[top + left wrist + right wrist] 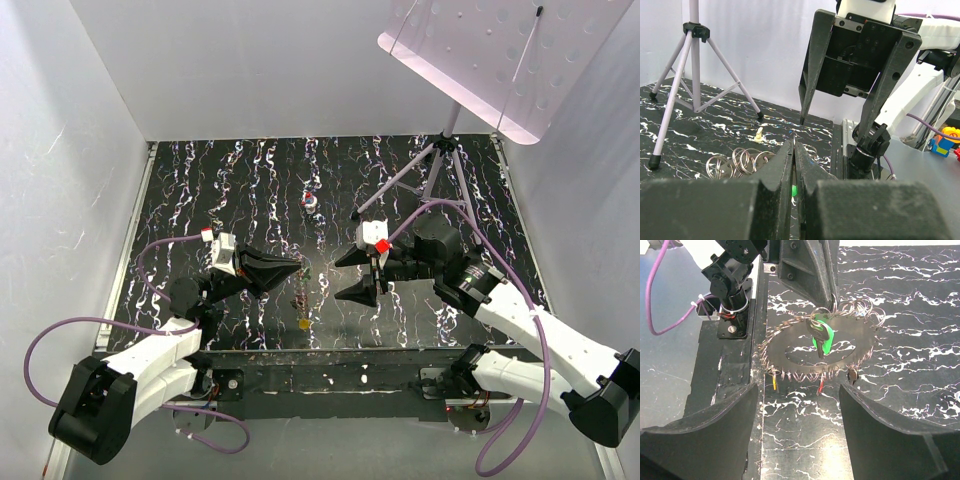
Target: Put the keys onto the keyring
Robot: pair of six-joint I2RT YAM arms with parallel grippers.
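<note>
Clearly the right wrist camera tells the most. The flat grey metal keyring with a toothed rim [772, 351] hangs in the air above the black, white-veined marbled desk [920, 305], close to its near edge. The left end effector [830, 303] stands over it, jaws pressed together on its rim. A key with a green plastic head hangs over the keyring's wide centre hole. A thin yellow-headed key [774, 382] and a thin red-headed key [820, 386] hang at the toothed rim on the camera's side, and a tangle of bare wire split rings [862, 310] sits at the far rim.

From the left wrist camera the keyring does not show; only a speck of green appears low between the closed fingers. That view gives instead the right end effector [832, 134] facing it, jaws spread wide and holding nothing. It also shows a small beige lump [758, 134] on the desk near the wire split rings, and the pale lilac legs of a tripod [692, 75]. Past the desk's edge on the right stands an orange and blue toy [944, 141].

From above, the two end effectors point at each other, apart, and the yellow-headed key shows plainly near the desk's front edge, while the keyring is too small to make out. The tripod carries a pink perforated plate [480, 60] overhanging the far right corner. A red, white and blue blob [310, 200] lies farther back, well apart.
</note>
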